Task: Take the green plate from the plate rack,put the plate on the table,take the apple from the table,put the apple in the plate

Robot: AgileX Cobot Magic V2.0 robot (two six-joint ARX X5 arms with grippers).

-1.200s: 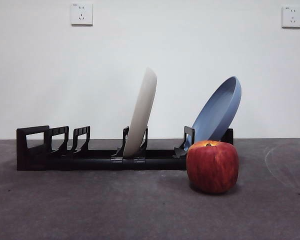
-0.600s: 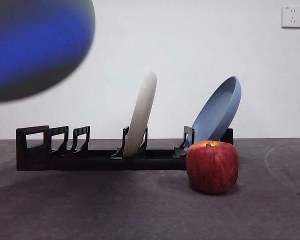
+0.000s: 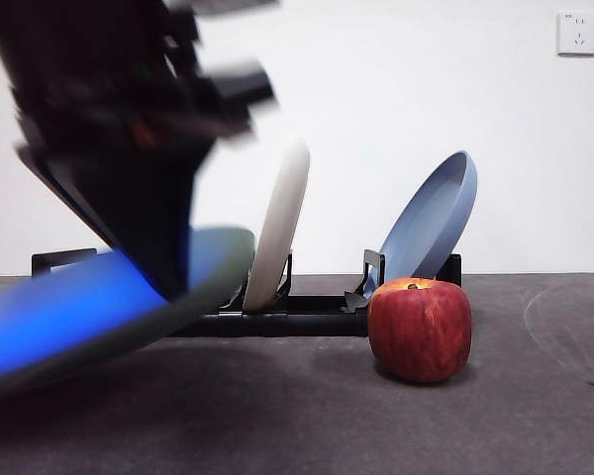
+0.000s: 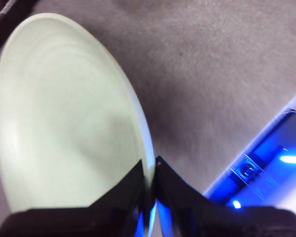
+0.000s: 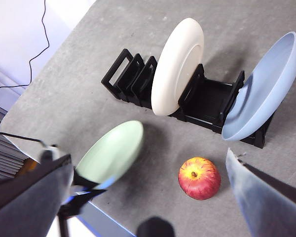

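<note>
Nearest in the front view, the left end effector (image 4: 150,185) is pinching the rim of the green plate (image 4: 64,118), its two jaws pressed together on that thin edge, and is carrying the plate tilted low above the table (image 3: 307,416) on the left side of the scene, in front of the rack; whether its low edge is touching the table cannot be told. The plate looks stiff, smooth and matte, and wide enough that a grip on one edge is leaving most of its weight hanging out from the jaws, so it is probably inclined to swing or slip; a hard plate like this may chip if it drops, so a gentle lowering looks wise. A little farther right, the apple (image 3: 420,329) is sitting on the table, free and upright, just in front of the rack's right end. It looks firm, round and waxy, best taken across its widest part. Farther back, the plate rack (image 3: 307,312) is holding a white plate (image 3: 278,223) and a blue plate (image 3: 431,220). The right end effector (image 5: 150,197) is hovering high above with jaws wide apart, holding nothing.
</note>
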